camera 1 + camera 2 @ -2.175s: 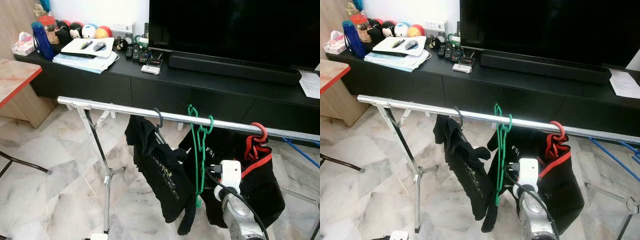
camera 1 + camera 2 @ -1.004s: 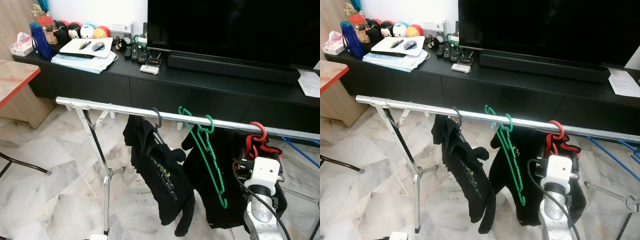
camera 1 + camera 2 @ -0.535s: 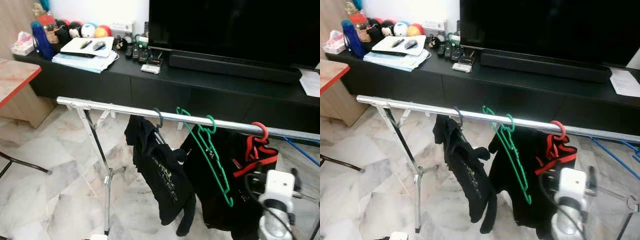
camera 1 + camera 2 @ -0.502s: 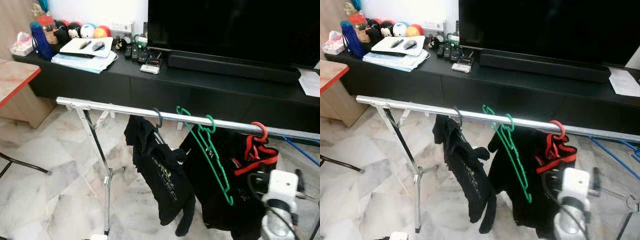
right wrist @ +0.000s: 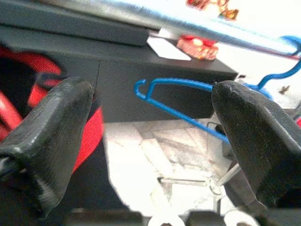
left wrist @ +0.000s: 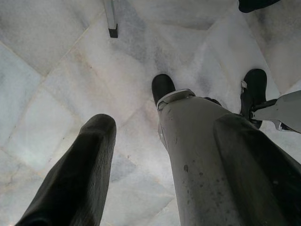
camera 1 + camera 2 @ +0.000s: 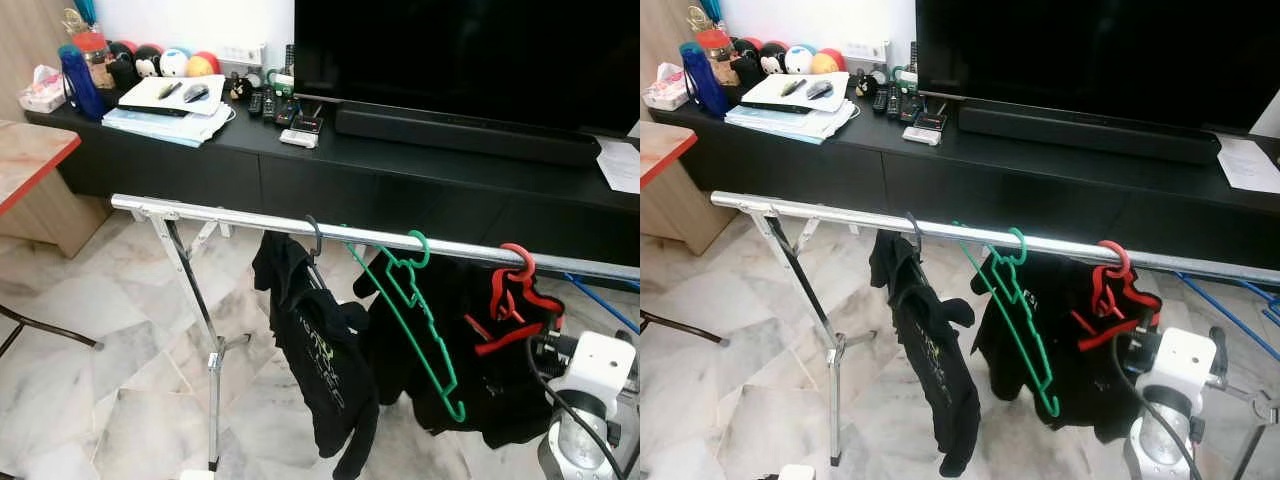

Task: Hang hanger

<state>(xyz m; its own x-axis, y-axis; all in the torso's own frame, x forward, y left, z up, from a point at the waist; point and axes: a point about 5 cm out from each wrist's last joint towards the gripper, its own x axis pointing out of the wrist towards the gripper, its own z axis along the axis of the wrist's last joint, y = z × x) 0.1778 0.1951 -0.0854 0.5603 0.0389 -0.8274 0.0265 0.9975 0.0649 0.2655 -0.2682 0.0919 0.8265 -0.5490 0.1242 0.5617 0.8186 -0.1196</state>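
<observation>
Looking at the green hanger (image 7: 420, 330): hooked over the silver rail (image 7: 220, 214), between the black shirt (image 7: 325, 370) and the red hanger (image 7: 515, 285), and leaning a lot to one side. Looks like the hanging part is about done. Right claw (image 5: 150, 108) low down near the red hanger, spread wide and holding nothing, with a blue hanger (image 5: 183, 101) far off behind it. Left claw (image 6: 160, 141) down by the floor (image 6: 56, 70), doing nothing; spread open. To do this bit well: pull the right claw back slowly and low. Keep away from the clothes and the rail, and do not bump the green hook off.
</observation>
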